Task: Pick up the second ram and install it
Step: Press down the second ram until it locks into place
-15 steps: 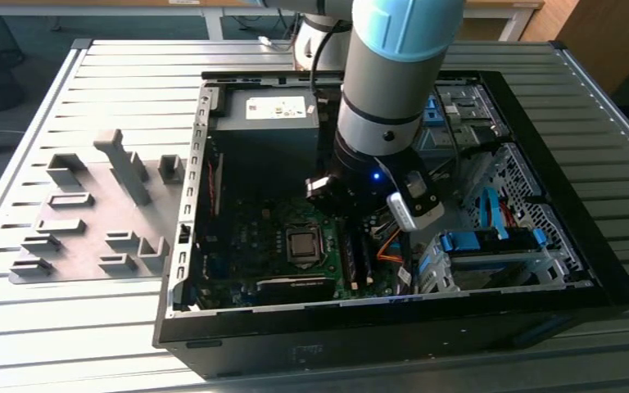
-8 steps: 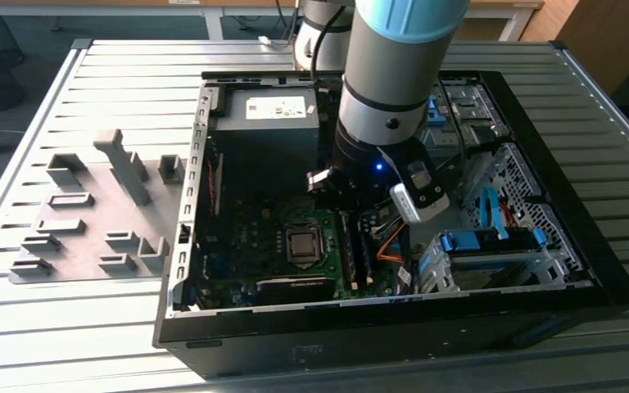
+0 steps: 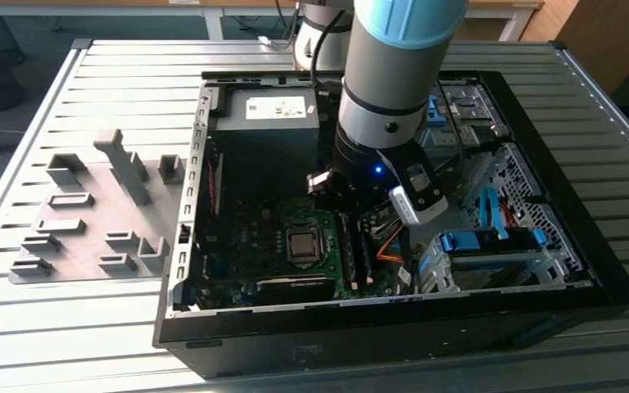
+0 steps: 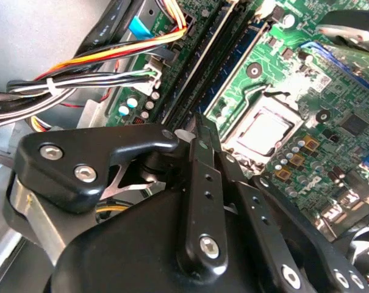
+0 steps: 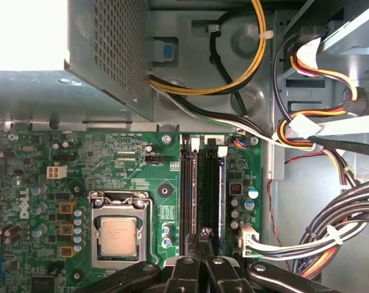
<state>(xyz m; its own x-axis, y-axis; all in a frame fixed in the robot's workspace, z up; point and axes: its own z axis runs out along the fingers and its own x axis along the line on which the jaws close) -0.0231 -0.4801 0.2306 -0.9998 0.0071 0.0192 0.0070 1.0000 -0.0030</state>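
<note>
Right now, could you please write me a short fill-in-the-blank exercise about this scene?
1. The gripper is above the memory slots, beside the ___ socket.
2. The motherboard is coloured ___.
3. The grey tray lies on the exterior view's ___ of the computer case.
Missing words: processor; green; left.

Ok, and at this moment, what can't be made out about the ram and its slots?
- Exterior view: the arm covers the far part of the memory slots.
- First wrist view: the slots' near end runs under the gripper. They are seen edge-on, so whether the second ram is seated is unclear.
- Second wrist view: the gripper's body hides the other end.
</note>
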